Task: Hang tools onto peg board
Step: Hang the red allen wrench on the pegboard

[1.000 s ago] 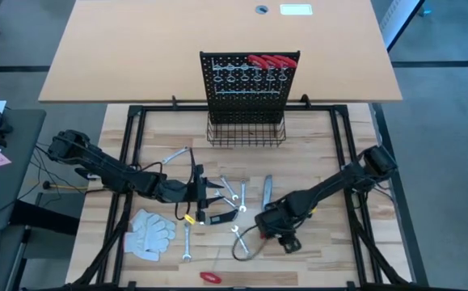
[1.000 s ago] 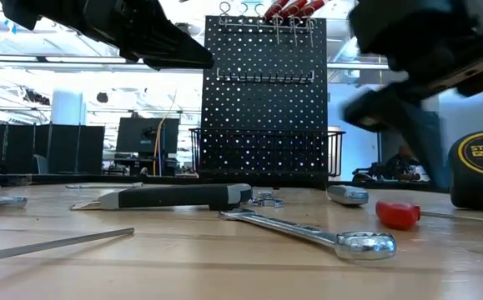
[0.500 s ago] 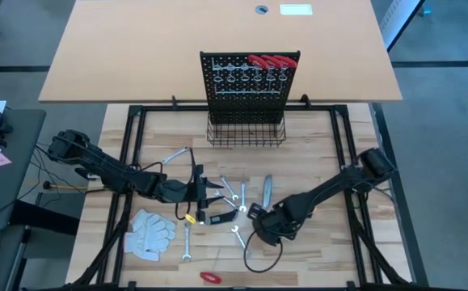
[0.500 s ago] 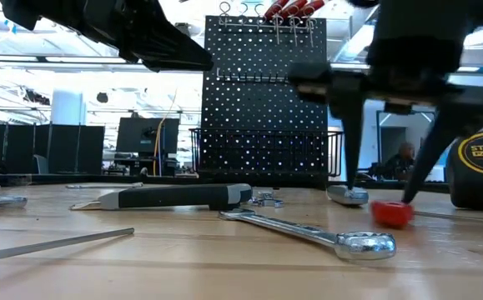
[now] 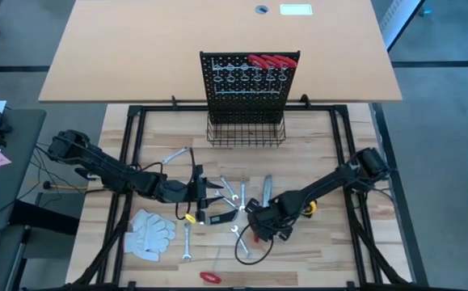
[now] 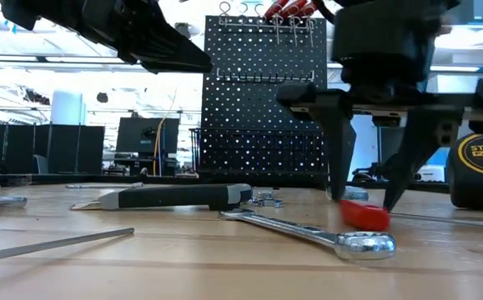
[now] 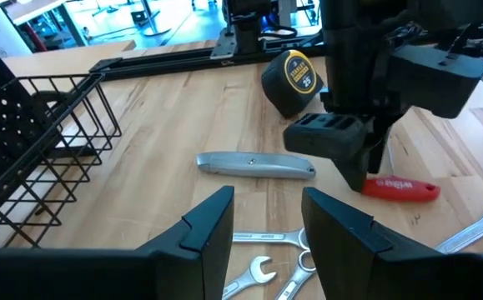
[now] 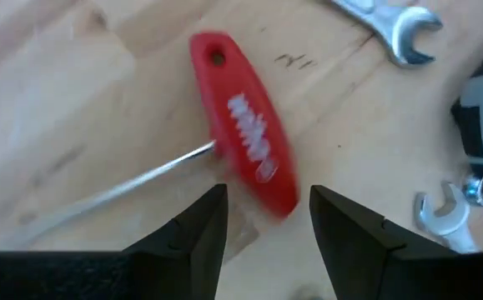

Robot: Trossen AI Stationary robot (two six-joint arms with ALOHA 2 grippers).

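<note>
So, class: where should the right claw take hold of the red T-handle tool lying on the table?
Grip the red handle across its narrow width, coming straight down. It lies flat with the thin shaft leaving its side; the open right claw already straddles one end.

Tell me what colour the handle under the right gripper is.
Red handle, clearest in the right wrist view.

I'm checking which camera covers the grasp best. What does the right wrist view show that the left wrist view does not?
Only the right wrist view shows the hole at the red handle's end and the right gripper seen from its own side, fingers open either side of the handle. Only the left wrist view shows the tape measure, the grey utility knife, the wire basket and the left gripper, open. Both show the red handle, wrenches and the wooden table.
</note>
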